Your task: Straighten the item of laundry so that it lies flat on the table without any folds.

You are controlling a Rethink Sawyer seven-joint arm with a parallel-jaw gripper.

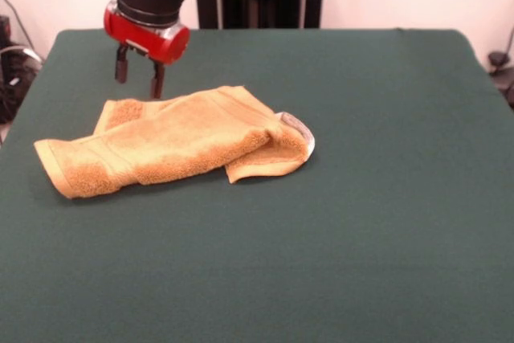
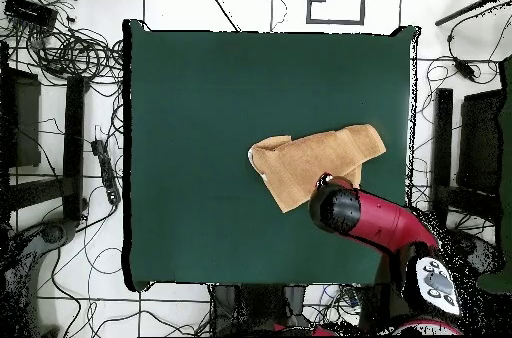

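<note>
Jaws of the gripper (image 1: 139,71) hung spread and empty, just above the folded hand towel (image 1: 173,142), whose far corner lay below them on the green table (image 1: 361,222). Pinching only that top layer would probably unfold it best.

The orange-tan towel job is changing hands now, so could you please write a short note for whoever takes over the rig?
Pincer: open, empty, hovering just behind the towel's far edge, not touching it.
Orange-tan terry hand towel: on the dark green felt-covered table, folded over itself in overlapping layers; a white tag shows at one folded end.
Done: nothing visibly flattened.
Left: grasp an edge or corner, pull the layers apart, and spread the towel flat.
</note>
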